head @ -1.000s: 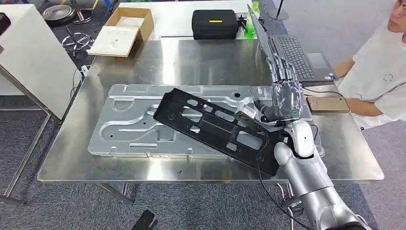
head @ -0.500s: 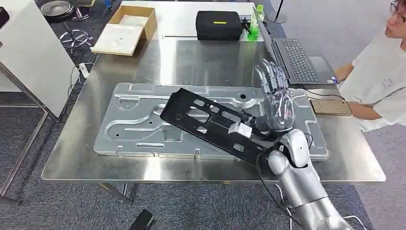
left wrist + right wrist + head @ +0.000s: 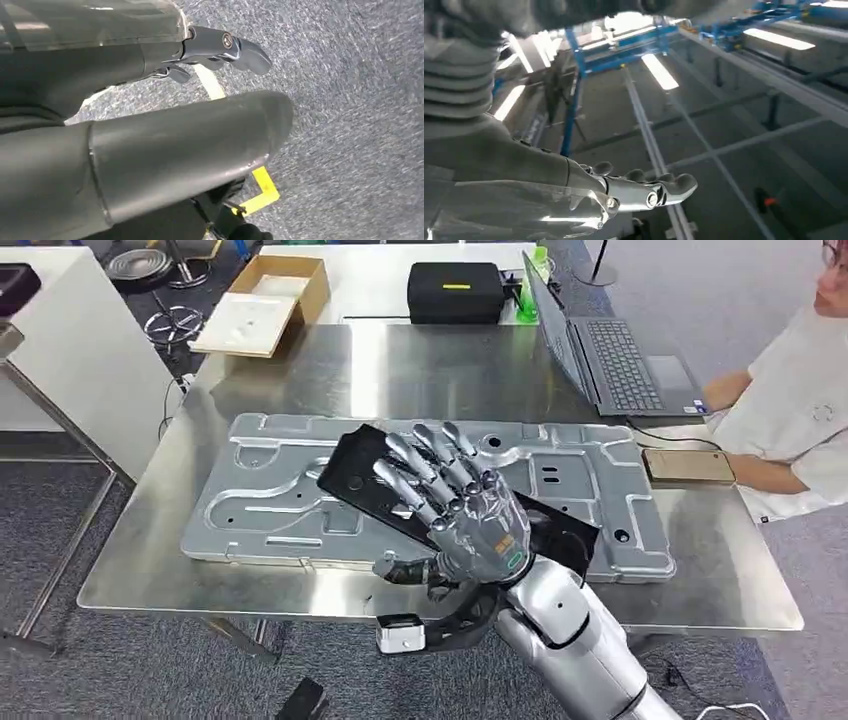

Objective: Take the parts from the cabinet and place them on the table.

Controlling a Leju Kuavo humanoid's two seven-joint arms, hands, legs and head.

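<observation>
Head view first: black perforated part (image 3: 352,472) now lying flat on the large silver stamped panel (image 3: 300,490), itself flat on the steel counter (image 3: 420,370). Already out of the hand's grip half a second ago; released and left resting. Long axis diagonal across the panel, far end pointing up-left toward the cardboard box (image 3: 265,302), near end running down-right toward the counter's front edge, its middle hidden behind the raised hand. Panel's own long axis roughly parallel to the counter's front edge.

Right hand (image 3: 462,510) lifted clear above the part, swung in toward the middle of the picture compared with a moment earlier, fingers (image 3: 415,465) spread and straight, holding nothing. Judged as a placement just finished, arm pulling back; likely free for another trip to the cabinet.

Left hand (image 3: 220,47) seen from its wrist view hanging over grey carpet with yellow tape, nothing in it, its fingers open.

Further out: black case (image 3: 455,290), laptop (image 3: 600,350), a person's sleeve (image 3: 790,410) at the right edge of the counter.
</observation>
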